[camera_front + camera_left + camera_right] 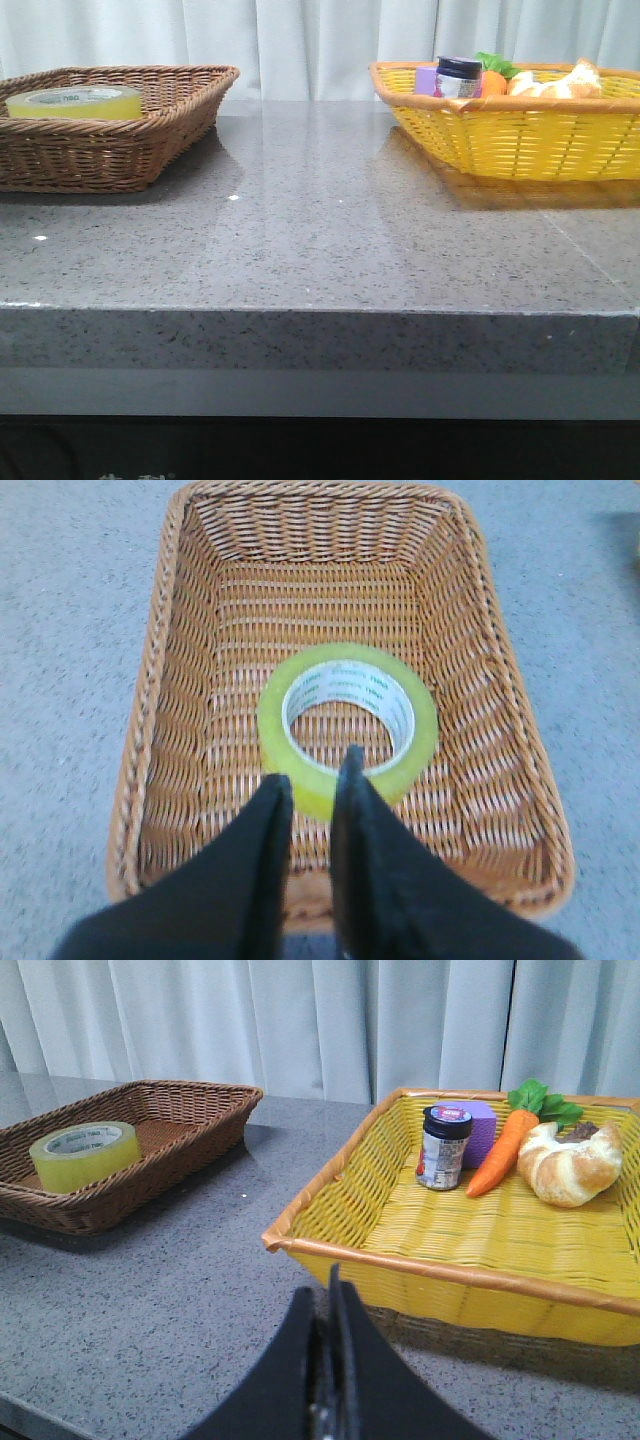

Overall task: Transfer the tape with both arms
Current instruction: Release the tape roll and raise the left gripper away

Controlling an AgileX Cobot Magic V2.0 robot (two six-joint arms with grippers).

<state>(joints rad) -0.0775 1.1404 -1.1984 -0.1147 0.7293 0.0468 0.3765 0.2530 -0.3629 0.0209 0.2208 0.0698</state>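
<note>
Counter edge: one grey speckled stone table (320, 240), nearest the front camera, bare across its middle.
Right gripper (325, 1295): black fingers pressed together, nothing between them; hovering over the table just before the near rim of the yellow basket.
Left gripper (312, 780): two black fingers with only a narrow gap, holding nothing; poised above the near part of the brown basket, tips well above the tape, not touching it.
Tape (347, 725): one roll, translucent yellow with white core and green lettering; lying flat on the floor of the brown basket, hole upward, towards its near half.
Baskets: two. One brown wicker basket (150, 130) far left on the table; one yellow basket (520, 135) far right; well apart from each other.
Yellow basket contents: four things counted along its far side – one dark-lidded jar (443, 1148), one purple block (482, 1130) just behind it, one carrot (500, 1150) with green leaves, one croissant (572, 1165).
Backdrop: pale curtain (300, 40) beyond both baskets.
</note>
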